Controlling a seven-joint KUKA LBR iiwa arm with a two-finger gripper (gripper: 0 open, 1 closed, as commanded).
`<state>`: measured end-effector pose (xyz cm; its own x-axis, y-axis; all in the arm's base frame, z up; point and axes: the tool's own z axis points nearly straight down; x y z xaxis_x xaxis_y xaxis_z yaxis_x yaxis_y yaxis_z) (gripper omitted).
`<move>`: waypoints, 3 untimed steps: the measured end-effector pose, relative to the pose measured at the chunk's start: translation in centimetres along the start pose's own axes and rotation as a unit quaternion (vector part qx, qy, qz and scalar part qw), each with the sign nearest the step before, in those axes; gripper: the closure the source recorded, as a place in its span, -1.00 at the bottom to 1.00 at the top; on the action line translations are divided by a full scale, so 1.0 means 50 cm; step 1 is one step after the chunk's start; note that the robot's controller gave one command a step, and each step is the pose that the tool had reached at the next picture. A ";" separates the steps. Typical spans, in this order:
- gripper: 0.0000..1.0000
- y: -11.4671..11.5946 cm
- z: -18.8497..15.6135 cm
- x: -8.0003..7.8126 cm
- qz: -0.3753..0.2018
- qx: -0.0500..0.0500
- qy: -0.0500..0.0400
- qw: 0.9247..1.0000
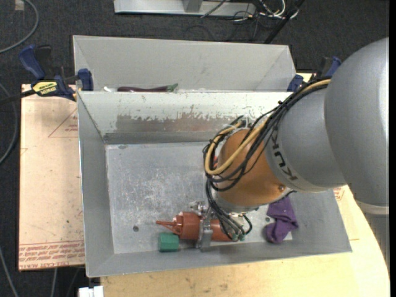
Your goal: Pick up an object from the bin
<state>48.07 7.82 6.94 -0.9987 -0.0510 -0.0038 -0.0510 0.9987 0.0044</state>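
Note:
My gripper (204, 236) is low at the bin's front edge, under the arm's orange cover. It stands right on an orange-red bottle-like thing (185, 224) that lies on its side with its pointed nozzle to the left. The right part of that thing is hidden behind the gripper. A small green block (168, 242) lies just left of the gripper, touching the orange-red thing from the front. A purple cloth (281, 223) is crumpled to the right, apart from the gripper.
The arm and its cables cover the bin's right half. A dark red and green thing (146, 88) lies in the narrow back compartment behind the divider. The bin's bare floor spreads to the left and back.

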 end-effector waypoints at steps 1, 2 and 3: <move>1.00 -0.020 -0.188 -0.013 -0.007 0.000 -0.001 1.000; 1.00 -0.020 -0.188 -0.013 -0.007 0.000 -0.001 1.000; 1.00 -0.023 -0.280 -0.007 -0.014 0.000 0.003 1.000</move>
<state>48.43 6.60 20.91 -0.9969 -0.0792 0.0023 -0.0792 0.9968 0.0048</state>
